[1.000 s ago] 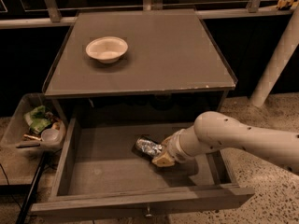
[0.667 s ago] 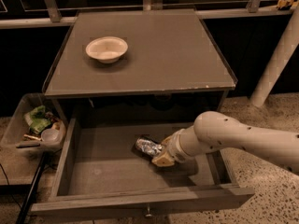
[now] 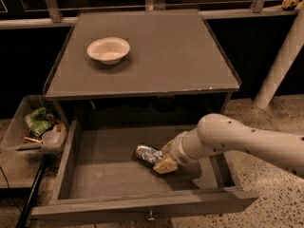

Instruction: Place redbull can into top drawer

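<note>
The redbull can (image 3: 146, 153), silver with bluish patches, lies on its side on the bottom of the open top drawer (image 3: 104, 175), near the middle. My gripper (image 3: 163, 160) reaches into the drawer from the right and sits at the can's right end, its tan fingers (image 3: 166, 165) touching or just beside the can. The drawer's small round knob (image 3: 150, 217) shows on its front.
An off-white bowl (image 3: 109, 49) stands on the cabinet top (image 3: 180, 56) at the back left. A clear bin (image 3: 19, 127) with wrappers and a cup sits left of the drawer. A white post (image 3: 280, 61) rises at the right. Speckled floor lies right of the drawer.
</note>
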Robot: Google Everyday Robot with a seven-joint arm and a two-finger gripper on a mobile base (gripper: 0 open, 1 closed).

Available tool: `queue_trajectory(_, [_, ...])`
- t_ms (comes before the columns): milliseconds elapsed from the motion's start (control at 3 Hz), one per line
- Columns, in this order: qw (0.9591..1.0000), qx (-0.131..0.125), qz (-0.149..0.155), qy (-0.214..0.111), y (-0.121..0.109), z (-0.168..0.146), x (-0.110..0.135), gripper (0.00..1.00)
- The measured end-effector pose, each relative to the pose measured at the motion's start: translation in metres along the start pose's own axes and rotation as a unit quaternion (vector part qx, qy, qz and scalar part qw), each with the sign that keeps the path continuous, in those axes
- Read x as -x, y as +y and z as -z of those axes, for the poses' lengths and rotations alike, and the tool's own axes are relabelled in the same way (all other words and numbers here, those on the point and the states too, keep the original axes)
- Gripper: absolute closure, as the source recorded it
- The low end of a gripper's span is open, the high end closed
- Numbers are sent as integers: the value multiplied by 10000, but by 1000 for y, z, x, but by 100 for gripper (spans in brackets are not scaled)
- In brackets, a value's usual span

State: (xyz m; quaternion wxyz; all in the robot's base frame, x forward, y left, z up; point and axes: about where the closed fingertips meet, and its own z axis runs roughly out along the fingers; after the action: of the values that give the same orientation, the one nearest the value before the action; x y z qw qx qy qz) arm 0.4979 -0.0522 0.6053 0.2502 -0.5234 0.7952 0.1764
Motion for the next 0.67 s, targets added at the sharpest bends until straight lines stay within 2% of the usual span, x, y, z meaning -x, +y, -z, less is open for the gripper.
queue_trajectory(333, [10000, 0, 0, 0, 0, 0, 0, 13])
queue_trajectory(667, [10000, 0, 0, 0, 0, 0, 0, 0])
